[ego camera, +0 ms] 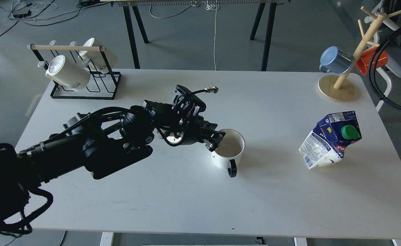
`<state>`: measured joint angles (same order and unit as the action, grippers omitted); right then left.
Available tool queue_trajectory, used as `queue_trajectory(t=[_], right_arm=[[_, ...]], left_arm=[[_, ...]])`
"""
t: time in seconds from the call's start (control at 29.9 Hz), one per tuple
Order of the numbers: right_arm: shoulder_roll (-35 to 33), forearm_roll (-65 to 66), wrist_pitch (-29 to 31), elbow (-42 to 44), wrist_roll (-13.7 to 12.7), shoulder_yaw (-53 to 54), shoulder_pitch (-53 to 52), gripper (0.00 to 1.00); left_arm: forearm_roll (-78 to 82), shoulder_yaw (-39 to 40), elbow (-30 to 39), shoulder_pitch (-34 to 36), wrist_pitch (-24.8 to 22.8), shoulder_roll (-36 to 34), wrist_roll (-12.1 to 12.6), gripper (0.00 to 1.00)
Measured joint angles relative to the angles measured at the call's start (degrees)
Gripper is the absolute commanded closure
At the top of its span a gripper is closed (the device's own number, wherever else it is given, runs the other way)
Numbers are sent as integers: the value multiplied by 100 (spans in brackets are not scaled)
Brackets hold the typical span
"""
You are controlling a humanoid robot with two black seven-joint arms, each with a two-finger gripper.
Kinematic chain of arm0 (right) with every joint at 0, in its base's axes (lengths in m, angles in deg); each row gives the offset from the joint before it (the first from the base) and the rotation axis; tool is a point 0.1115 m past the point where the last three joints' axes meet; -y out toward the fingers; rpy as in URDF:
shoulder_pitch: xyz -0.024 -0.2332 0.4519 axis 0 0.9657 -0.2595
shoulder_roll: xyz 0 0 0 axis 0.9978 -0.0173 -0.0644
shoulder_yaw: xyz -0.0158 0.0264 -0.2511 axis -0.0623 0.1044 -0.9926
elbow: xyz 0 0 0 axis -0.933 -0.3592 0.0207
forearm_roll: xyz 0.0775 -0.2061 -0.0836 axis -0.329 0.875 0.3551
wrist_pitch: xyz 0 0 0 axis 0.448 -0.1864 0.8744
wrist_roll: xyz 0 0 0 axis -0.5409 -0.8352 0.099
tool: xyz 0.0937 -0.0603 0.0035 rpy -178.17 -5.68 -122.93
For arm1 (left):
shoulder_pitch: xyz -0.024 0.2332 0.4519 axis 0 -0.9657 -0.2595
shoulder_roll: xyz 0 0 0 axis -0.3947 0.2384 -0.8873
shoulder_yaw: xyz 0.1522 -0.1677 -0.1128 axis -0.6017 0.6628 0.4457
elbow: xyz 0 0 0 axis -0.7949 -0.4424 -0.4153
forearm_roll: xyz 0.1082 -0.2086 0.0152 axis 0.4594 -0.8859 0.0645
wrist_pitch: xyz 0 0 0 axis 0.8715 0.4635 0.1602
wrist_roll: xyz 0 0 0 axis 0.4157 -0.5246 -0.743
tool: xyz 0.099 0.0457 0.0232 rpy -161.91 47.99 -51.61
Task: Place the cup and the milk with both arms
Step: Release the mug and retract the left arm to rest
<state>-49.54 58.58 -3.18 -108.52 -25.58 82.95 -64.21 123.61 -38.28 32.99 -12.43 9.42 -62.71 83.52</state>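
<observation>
A white cup (232,152) with a black handle stands upright on the white table (193,201), a little right of centre, its handle pointing toward me. My left gripper (215,141) reaches in from the left and is shut on the cup's left rim, one finger inside and one outside. A blue and white milk carton (326,145) with a green cap stands tilted and dented at the right side of the table, well apart from the cup. My right gripper is out of view; only a black cable loop (374,78) shows at the right edge.
A black wire rack (84,89) with two white mugs stands at the table's back left. A wooden mug tree (338,87) with a blue and an orange mug stands at the back right. Table legs and cables lie on the floor behind.
</observation>
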Motion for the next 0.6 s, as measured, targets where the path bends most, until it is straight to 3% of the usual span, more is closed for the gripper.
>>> queue_trajectory(t=[0.17, 0.27, 0.4, 0.6], right_arm=[[-497, -204, 0, -540, -1, 100, 458, 1], [-855, -619, 0, -1113, 20, 129, 1000, 1], [-1289, -879, 0, -1961, 169, 362, 2011, 1], [-1447, -929, 0, -2900, 270, 1193, 3865, 1]], left_arm=[[-762, 1215, 63, -61, 4, -312, -521, 11], [-1794, 1956, -64, -129, 4, -393, -701, 6], [-3779, 2811, -578, -145, 2, -383, -749, 4], [-6314, 3317, -1154, -76, 1, -369, -772, 2]])
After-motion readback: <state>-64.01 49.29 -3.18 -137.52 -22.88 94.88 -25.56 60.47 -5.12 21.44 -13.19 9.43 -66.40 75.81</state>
